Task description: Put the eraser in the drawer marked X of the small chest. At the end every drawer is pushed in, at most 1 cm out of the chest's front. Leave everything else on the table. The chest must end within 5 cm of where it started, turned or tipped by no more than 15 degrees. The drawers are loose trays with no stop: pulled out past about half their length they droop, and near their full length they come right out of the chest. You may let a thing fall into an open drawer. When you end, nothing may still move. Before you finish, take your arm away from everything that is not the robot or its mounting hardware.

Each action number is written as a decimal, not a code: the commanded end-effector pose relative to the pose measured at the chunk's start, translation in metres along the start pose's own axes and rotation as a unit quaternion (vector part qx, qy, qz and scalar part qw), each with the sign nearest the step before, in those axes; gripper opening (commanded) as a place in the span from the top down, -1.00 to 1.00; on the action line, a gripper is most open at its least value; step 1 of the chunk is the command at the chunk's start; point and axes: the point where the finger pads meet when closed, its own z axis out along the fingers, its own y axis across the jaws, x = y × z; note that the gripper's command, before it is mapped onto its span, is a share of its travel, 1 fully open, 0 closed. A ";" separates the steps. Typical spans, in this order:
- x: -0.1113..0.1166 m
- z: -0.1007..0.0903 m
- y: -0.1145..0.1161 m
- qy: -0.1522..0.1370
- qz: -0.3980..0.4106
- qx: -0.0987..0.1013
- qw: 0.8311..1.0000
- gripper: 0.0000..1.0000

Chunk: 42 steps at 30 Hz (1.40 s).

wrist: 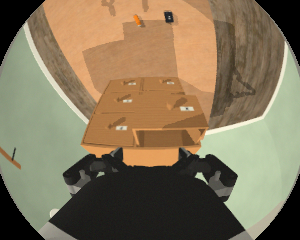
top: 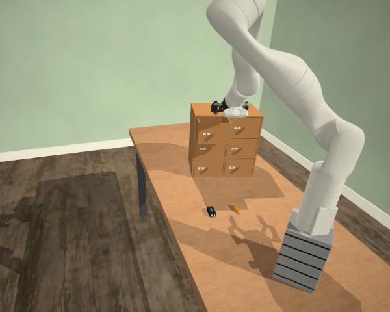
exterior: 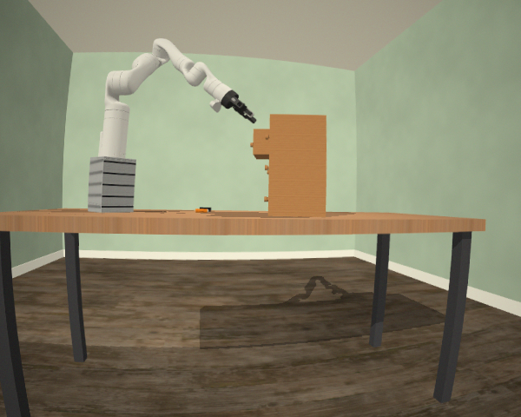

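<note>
The small chest [top: 201, 109] [exterior: 296, 166] [wrist: 97, 149] stands upright on the table. Its top left drawer [top: 213, 129] [exterior: 260, 142] [wrist: 155, 112], as seen in the top view, is pulled partly out and looks level. Its label is too small to read surely. The other drawers look pushed in. My gripper [top: 231, 108] [exterior: 253, 120] [wrist: 150, 154] is open and empty, above and just in front of the chest's top front edge, over the open drawer. The eraser is not visible in any view; the drawer's inside is shaded and only partly seen.
A small black object [top: 211, 211] [exterior: 205, 208] [wrist: 168, 17] and an orange stick-like object [top: 236, 208] [exterior: 201, 210] [wrist: 137, 20] lie on the table [top: 168, 164] [exterior: 234, 225] between the chest and the arm's grey base block [top: 302, 262] [exterior: 117, 183]. Knobs stick out from the drawer fronts.
</note>
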 end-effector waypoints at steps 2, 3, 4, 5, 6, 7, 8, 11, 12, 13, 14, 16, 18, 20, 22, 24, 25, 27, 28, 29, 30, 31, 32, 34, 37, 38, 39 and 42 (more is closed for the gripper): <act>0.009 -0.011 0.008 0.001 -0.006 -0.007 1.000 -1.00; 0.011 -0.015 0.008 0.001 -0.006 -0.007 1.000 -1.00; 0.014 -0.019 0.008 0.001 -0.006 -0.007 1.000 -1.00; 0.017 -0.023 0.008 0.001 -0.006 -0.007 1.000 -1.00; 0.020 -0.028 0.008 0.001 -0.006 -0.007 1.000 -1.00; 0.024 -0.032 0.008 0.001 -0.006 -0.007 1.000 -1.00; 0.027 -0.036 0.008 0.001 -0.006 -0.007 1.000 -1.00; 0.035 -0.048 0.008 0.001 -0.006 -0.007 1.000 -1.00; 0.038 -0.052 0.007 0.001 -0.006 -0.007 1.000 -1.00; 0.041 -0.056 0.007 0.001 -0.006 -0.007 1.000 -1.00; 0.044 -0.059 0.007 0.001 -0.006 -0.007 1.000 -1.00; 0.049 -0.066 0.007 0.001 -0.006 -0.007 1.000 -1.00; 0.051 -0.070 0.007 0.001 -0.006 -0.007 1.000 -1.00; 0.053 -0.073 0.007 0.001 -0.006 -0.007 1.000 -1.00; 0.058 -0.078 0.007 0.001 -0.006 -0.007 1.000 -1.00; 0.061 -0.083 0.007 0.001 -0.006 -0.007 1.000 -1.00; 0.063 -0.085 0.007 0.001 -0.006 -0.007 1.000 -1.00; 0.065 -0.089 0.007 0.001 -0.006 -0.007 1.000 -1.00; 0.067 -0.091 0.007 0.001 -0.006 -0.007 1.000 -1.00; 0.068 -0.092 0.007 0.001 -0.006 -0.007 1.000 -1.00; 0.068 -0.093 0.007 0.001 -0.006 -0.007 1.000 -1.00; 0.069 -0.094 0.006 0.001 -0.006 -0.007 1.000 -1.00; 0.070 -0.095 0.006 0.001 -0.006 -0.007 1.000 -1.00; 0.071 -0.096 0.006 0.001 -0.006 -0.007 1.000 -1.00; 0.071 -0.097 0.006 0.001 -0.006 -0.007 1.000 -1.00; 0.071 -0.097 0.006 0.001 -0.006 -0.007 1.000 -1.00; 0.071 -0.097 0.006 0.001 -0.006 -0.007 1.000 -1.00; 0.071 -0.097 0.006 0.001 -0.006 -0.007 1.000 -1.00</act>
